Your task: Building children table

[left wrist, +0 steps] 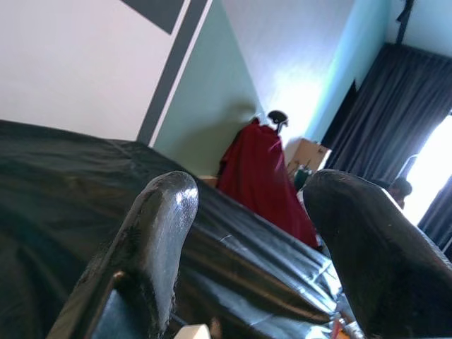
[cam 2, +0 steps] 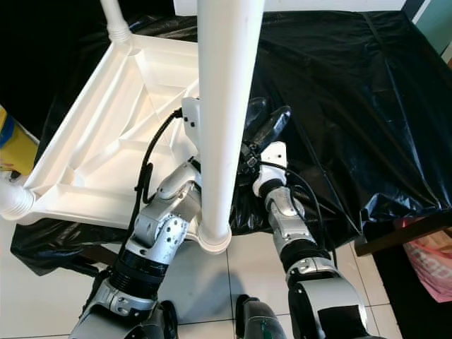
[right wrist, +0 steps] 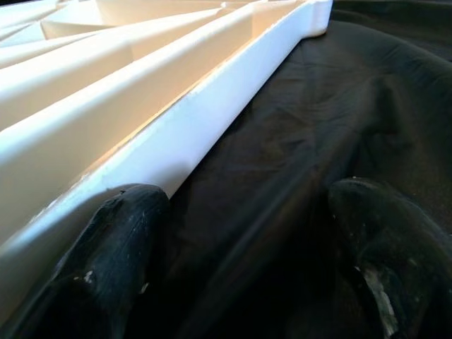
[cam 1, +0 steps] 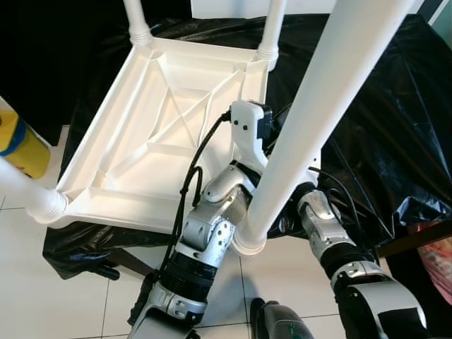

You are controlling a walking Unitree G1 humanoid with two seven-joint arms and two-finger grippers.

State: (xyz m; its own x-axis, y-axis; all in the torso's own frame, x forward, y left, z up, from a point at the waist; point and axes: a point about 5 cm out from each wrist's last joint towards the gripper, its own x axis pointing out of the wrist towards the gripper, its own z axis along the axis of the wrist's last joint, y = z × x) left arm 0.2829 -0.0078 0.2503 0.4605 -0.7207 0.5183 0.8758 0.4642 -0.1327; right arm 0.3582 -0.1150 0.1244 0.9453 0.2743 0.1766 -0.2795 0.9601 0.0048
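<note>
The white children's tabletop (cam 1: pixel 169 134) lies upside down on the bench, which is draped in black plastic sheet (cam 2: pixel 353 120); its ribbed underside faces up, with legs already standing in the far corner sockets (cam 1: pixel 141 32) and another at the near-left corner (cam 1: pixel 42 201). Going left to right: your left arm (cam 1: pixel 212 226) reaches in along the tabletop's right edge, and the left claw (left wrist: pixel 247 240) has its two black fingers apart and empty, looking out over the black sheet toward the room. Next comes the fourth leg (cam 1: pixel 311 120), a long white tube whose axis runs steeply up from a flanged foot (cam 1: pixel 248 244) near the bench's front edge, passing between your two arms. It looks seated in its corner socket. Right of the leg, the right claw (cam 2: pixel 268 127) lies on the sheet with fingers spread, nothing between them; in the right wrist view the tabletop's side rail (right wrist: pixel 176 127) runs lengthwise just beside one finger (right wrist: pixel 113 247). Judgement: the rail lies to the left of the right claw, so close in leftward; the right arm is the nearer.
</note>
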